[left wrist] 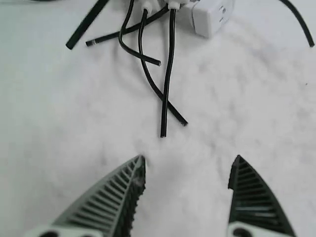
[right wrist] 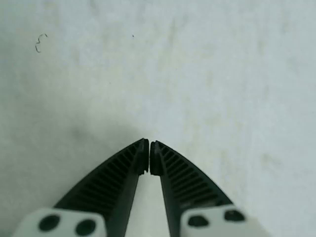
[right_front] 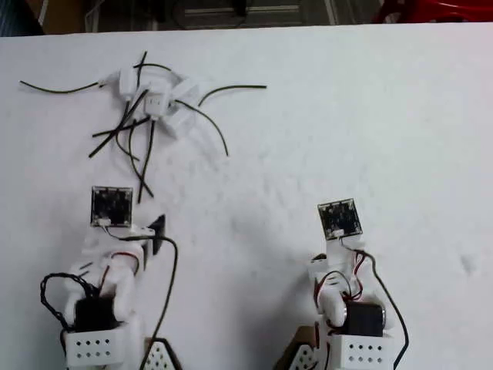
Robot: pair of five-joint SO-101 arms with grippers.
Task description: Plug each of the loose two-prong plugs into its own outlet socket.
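Evidently the task is unstarted: the white plugs and sockets (right_front: 158,100) lie tangled in 1 heap at the far left of the surface (right_front: 347,116), well apart from the right arm. The left hand (left wrist: 188,170) is spread wide and empty, low over the surface. The ends of the black cords (left wrist: 168,74) lie just ahead of its fingertips, with a white block (left wrist: 212,15) beyond them. 2 small marks on the block's face may be socket slots, though from this angle I cannot be sure. The right hand (right wrist: 149,153) is pressed together with nothing in it, over bare surface. The step in hand looks like the first pick. To do it well, the left hand should pass over the cords and close on a plug's rigid body, since a cord would flex and let the prongs swing. Drawing 1 piece out of the heap first would keep the crossing cords from dragging the rest along. The right hand would need to open and steady a socket, and the prongs should be squared to the slots before any push.
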